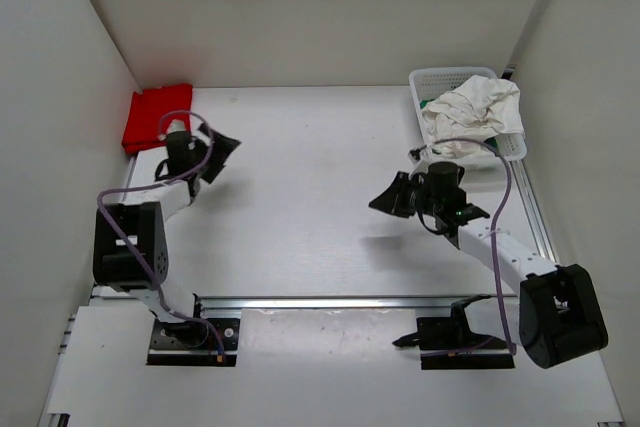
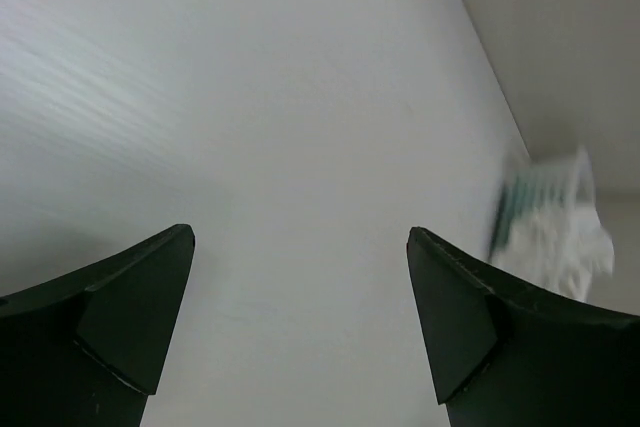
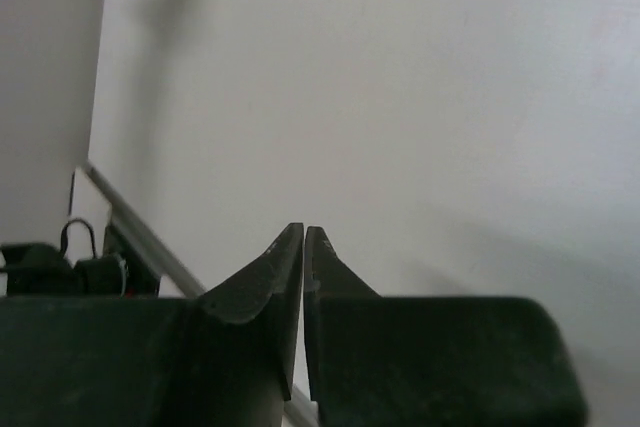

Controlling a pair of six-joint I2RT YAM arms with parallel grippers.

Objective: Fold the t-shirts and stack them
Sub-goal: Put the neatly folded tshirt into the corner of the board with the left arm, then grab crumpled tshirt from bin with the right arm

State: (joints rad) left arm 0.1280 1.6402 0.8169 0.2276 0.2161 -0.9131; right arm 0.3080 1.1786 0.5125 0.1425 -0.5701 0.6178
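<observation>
1. The red t-shirt [image 1: 157, 117] lies folded flat in the far left corner of the worktop [image 1: 310, 147], close against the left wall.
2. Just right of it and a little nearer, the left claw [image 1: 226, 154] hangs over bare worktop. It is released, its two fingers [image 2: 135, 317] spread wide with nothing between them.
3. Right of the middle, the right claw [image 1: 380, 199] points left above the worktop. It is clenched, its fingertips [image 3: 290, 247] nearly together and gripping nothing.
4. In the far right corner stands a white mesh basket [image 1: 440, 77]. The white t-shirt [image 1: 475, 112] sits bunched in it, heaped above the rim.
</observation>
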